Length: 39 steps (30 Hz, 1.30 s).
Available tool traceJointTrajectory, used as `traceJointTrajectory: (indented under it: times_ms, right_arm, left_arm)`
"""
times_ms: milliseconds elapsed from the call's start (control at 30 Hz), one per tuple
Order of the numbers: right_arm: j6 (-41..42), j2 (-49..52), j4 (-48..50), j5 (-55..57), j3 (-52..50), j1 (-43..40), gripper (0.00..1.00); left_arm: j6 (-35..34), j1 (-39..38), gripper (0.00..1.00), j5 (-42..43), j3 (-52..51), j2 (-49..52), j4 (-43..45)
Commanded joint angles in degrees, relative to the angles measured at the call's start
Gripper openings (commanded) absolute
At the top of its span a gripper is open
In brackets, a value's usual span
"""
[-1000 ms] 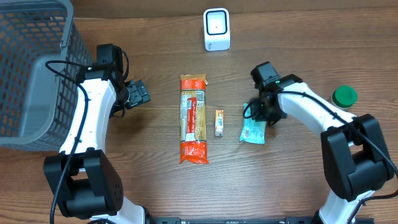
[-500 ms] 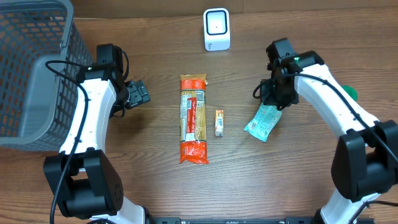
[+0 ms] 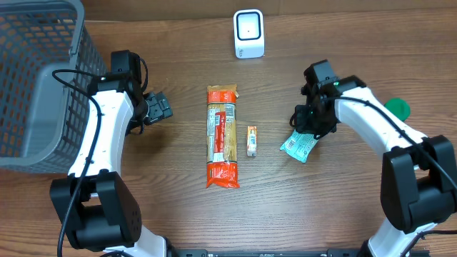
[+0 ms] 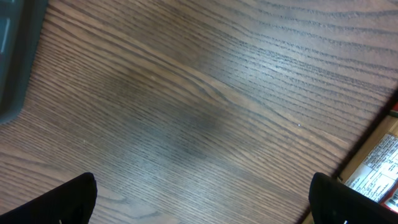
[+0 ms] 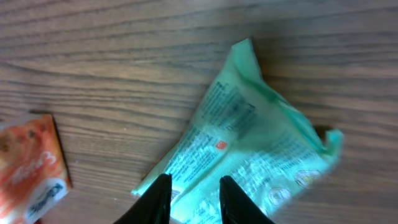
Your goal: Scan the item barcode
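Right of the wooden desk's point(image 3: 178, 214) middle, a mint-green crinkled plastic packet point(image 3: 300, 148) lies under the right end effector point(image 3: 308, 130), not yet gripped. The jaws are drawn narrow, and in the wrist view the two black fingers point(image 5: 163, 198) straddle the packet's lower margin. Its length slants away from the jaws toward the robot's side of the desk, printed face up to the wrist camera; no barcode can be made out in that print. A white box-shaped scanner point(image 3: 248, 33) stands at the far edge, beyond the right end effector and toward the centre line, so the coming move looks like a diagonal carry outward and inward, probably with a turn to face the code to the scanner's window. That arm is plainly the nearer one. The left end effector point(image 3: 160, 107) hangs spread wide and empty over bare wood beside a grey mesh basket point(image 3: 43, 43), well apart from the scanner's path. Between the arms lie a long orange pasta packet point(image 3: 222, 135) and a small orange sachet point(image 3: 251, 140), both lengthwise toward the scanner and just clear of the likely route.
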Motion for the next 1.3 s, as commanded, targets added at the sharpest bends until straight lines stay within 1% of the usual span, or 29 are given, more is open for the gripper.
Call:
traceJointTrajectory:
  times_ms: [0,200,300,400,433,500,600,767,900,1000,1133,1267]
  right_arm:
    - [-0.72,-1.09,3.28,-0.72,-2.93,2.03,0.24]
    - [-4.76,-1.09,9.97,0.52,-7.32,5.79,0.23]
    - [-4.72,-1.09,10.47,0.85,-7.74,6.19,0.19]
    - [-4.72,-1.09,10.34,0.81,-7.72,6.19,0.19]
    - [-4.74,-1.09,10.29,0.79,-7.65,6.19,0.13]
    - [-4.74,-1.11,8.92,0.35,-6.38,6.14,0.07]
    - [-4.74,-1.14,5.35,-1.84,-2.27,5.57,0.07]
    - [-4.74,-1.14,-3.45,-6.4,6.05,4.2,0.07]
    - [-4.81,-1.09,-7.21,-8.22,6.64,2.71,0.06]
    - [-8.5,-1.09,-8.35,-15.17,5.35,0.92,0.04]
    - [-13.22,-1.09,-8.22,-24.0,2.49,-1.66,0.04]
    - [-13.92,-1.09,-4.98,-29.94,-1.55,-3.37,0.04]
  left_arm:
    - [0.68,-0.13,1.0,-0.5,0.44,-0.13,0.04]
    - [0.68,-0.13,1.0,-0.5,0.44,-0.13,0.04]
    - [0.68,-0.13,1.0,-0.5,0.44,-0.13,0.07]
    - [0.68,-0.13,1.0,-0.5,0.44,-0.13,0.07]
    - [0.68,-0.13,1.0,-0.5,0.44,-0.13,0.07]
    - [0.68,-0.13,1.0,-0.5,0.46,-0.13,0.04]
    - [0.68,-0.13,1.0,-0.5,0.44,-0.13,0.04]
    - [0.68,-0.13,1.0,-0.5,0.44,-0.13,0.04]
    - [0.68,-0.13,1.0,-0.5,0.44,-0.13,0.07]
    - [0.68,-0.13,1.0,-0.5,0.44,-0.13,0.04]
    - [0.68,-0.13,1.0,-0.5,0.46,-0.13,0.04]
    - [0.68,-0.13,1.0,-0.5,0.44,-0.13,0.07]
